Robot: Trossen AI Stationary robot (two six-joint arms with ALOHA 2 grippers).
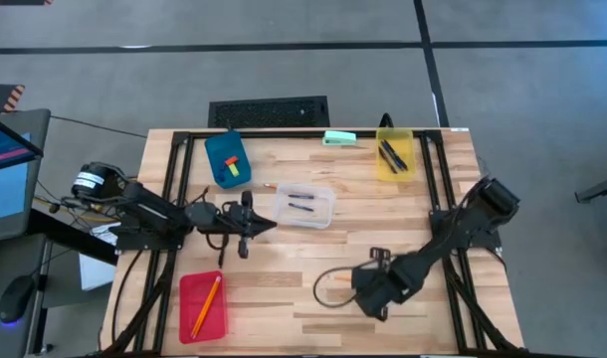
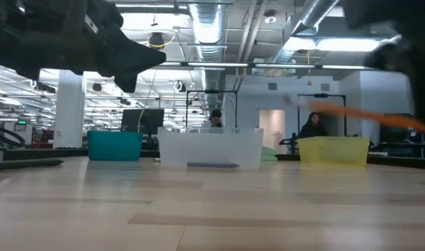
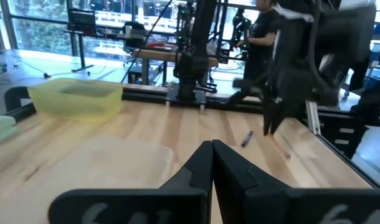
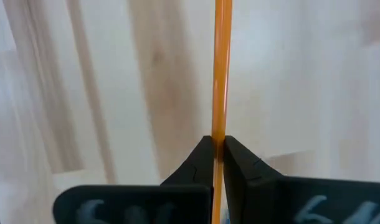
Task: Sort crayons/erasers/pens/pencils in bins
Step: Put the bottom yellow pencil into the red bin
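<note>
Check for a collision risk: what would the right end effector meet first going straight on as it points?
Probably bare tabletop: the right end effector, shut on the pencil, faces wood only, and the protruding pencil would likely touch first.

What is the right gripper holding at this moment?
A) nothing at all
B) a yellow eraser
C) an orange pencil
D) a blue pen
C: the right wrist view shows the right gripper with its fingers closed on a thin orange pencil that runs straight out between them, above the wooden table.
</note>
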